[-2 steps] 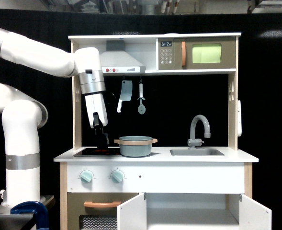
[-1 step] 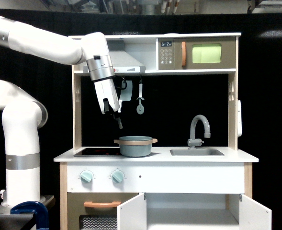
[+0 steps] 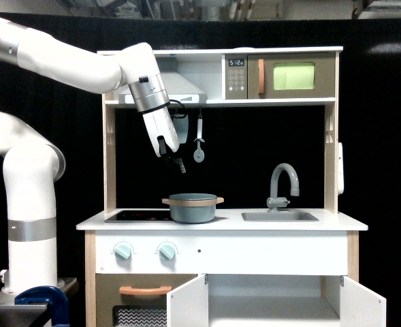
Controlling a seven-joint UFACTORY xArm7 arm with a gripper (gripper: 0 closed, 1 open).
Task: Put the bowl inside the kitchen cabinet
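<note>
Change from the earlier frames: the hand [image 3: 178, 164] had left its low position by the stove top [image 3: 136, 216], just off the bowl's side toward the exterior view's left, and had risen and swung toward the exterior view's right, ending above the bowl [image 3: 193, 207]. The bowl had not moved.

Arm: white, entering from the exterior view's left, forearm sloping down in front of the range hood [image 3: 176, 86], wrist tilted so the hand pointed down and toward the exterior view's right. It hung in the air, well above the bowl and near the hanging utensils [image 3: 199, 139].

Hand: dark fingers, too small against the black backdrop to tell how far apart they stood; nothing visibly held.

Bowl: upright on the bench [image 3: 336, 221], at the stove top's edge, beside the sink [image 3: 280, 216].

Kitchen cabinet [image 3: 275, 301]: below the bench, both white doors swung open, interior white.
</note>
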